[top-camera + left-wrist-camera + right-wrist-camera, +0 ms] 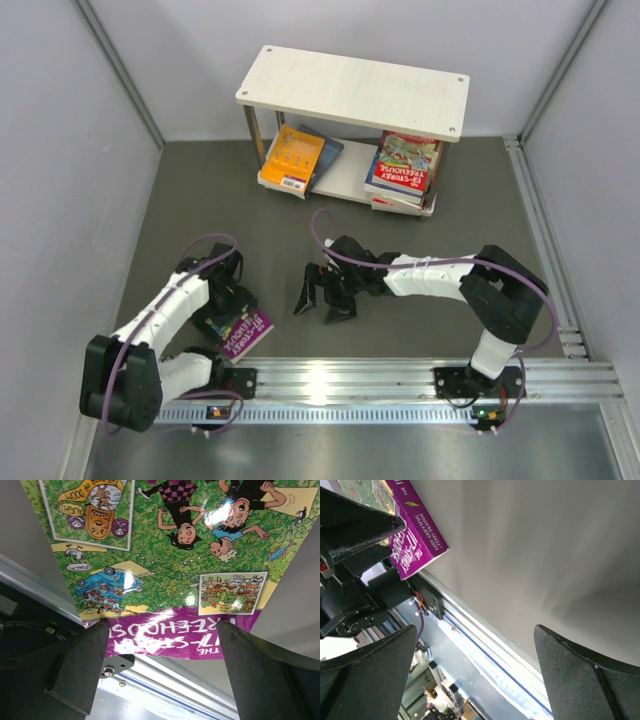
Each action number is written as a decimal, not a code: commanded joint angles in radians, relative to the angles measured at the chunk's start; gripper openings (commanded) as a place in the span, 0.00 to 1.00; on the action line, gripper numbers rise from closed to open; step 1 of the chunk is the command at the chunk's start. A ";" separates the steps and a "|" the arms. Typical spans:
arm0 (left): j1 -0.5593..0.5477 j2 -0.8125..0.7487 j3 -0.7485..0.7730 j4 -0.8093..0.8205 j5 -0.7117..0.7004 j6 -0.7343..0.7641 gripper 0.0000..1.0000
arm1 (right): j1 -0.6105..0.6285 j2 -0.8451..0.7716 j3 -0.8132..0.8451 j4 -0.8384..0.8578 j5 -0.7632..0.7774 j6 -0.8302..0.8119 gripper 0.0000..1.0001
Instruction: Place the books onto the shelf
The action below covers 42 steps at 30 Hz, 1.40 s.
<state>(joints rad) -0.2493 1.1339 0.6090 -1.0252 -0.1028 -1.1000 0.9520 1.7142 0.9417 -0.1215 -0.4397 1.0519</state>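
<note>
**A:** Where is the loose one?

**B:** A purple-and-green book (243, 333) lies flat on the desk (200, 200) at the near left, right by the rail (400, 375). The left gripper (222, 318) hangs over it.

**A:** Holding it?

**B:** No. The left wrist camera shows the fingers (82, 665) spread wide to either side of the purple title band, with nothing between them. I cannot tell whether the tips touch the cover. That view alone gives the cover itself: cartoon children on green grass, a little blue car and framed panels.

**A:** And the other arm?

**B:** The right gripper (325, 295) is at mid-desk, jaws fully apart and empty, over bare surface. Its wrist camera looks sideways and catches the left gripper and the book's purple corner with its lettering, then grey desk and the bright rail.

**A:** The shelf?

**B:** Only the overhead view has it. The shelf (352, 95) stands at the far side, its pale top board bare. On the lower board an orange-yellow book (291, 157) lies askew on a dark blue book (325, 155) at the left. At the right there is a stack of books (405, 162) with an illustrated cover on top.

**A:** The setting?

**B:** A dark grey matte desk, an aluminium rail along the near edge, and plain pale walls (60, 150) closing in the sides and back.
</note>
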 commanded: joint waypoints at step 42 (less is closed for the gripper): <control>0.436 0.421 0.333 0.212 -0.014 0.310 0.88 | -0.220 -0.183 -0.089 0.020 -0.060 -0.165 0.99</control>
<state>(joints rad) 0.1814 1.5459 0.9333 -0.8307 -0.1299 -0.8047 0.7662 1.6222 0.8852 -0.0727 -0.4980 0.9291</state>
